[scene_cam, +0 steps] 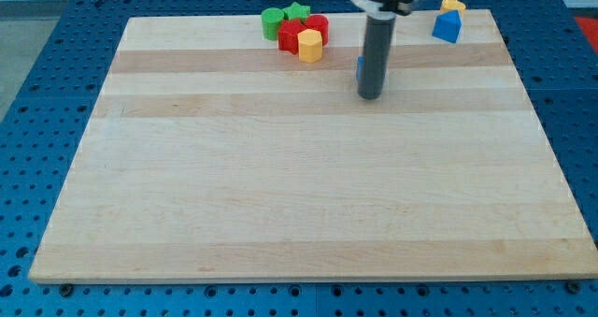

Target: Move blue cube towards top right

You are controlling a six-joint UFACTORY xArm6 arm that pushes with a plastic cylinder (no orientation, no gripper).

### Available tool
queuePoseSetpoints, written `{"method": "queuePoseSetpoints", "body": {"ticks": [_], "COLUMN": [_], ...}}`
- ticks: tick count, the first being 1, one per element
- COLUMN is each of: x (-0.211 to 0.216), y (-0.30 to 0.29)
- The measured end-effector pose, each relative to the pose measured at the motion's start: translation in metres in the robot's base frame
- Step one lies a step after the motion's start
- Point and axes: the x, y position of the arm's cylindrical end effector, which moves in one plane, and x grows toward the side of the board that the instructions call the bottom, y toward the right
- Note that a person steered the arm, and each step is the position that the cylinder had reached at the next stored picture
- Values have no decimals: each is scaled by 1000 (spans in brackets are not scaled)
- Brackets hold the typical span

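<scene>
Jaws: none on us — our arm ends in a bare upright rod.
Our tip (370,96): upper middle of board (280,186).
Blue cube (359,69): mostly hidden — touching rod's left edge.

Pale wooden surface (280,186) on blue pegboard. Landmark: yellow block (309,45), near surface's top edge. Touching it toward view's top-left: red blocks (291,33), green cylinder (273,22), green star (297,12). To its right: blue cube (360,69), mostly hidden behind rod, my tip (370,96) beside it. Far right: blue block (447,27), second yellow block (453,3).
</scene>
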Motion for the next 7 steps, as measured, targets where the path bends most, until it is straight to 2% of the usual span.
{"method": "queuePoseSetpoints", "body": {"ticks": [1,3,5,6,7], "x": [0,-26,-35,-33,-8], "y": [-30,-31,32,47,40]}}
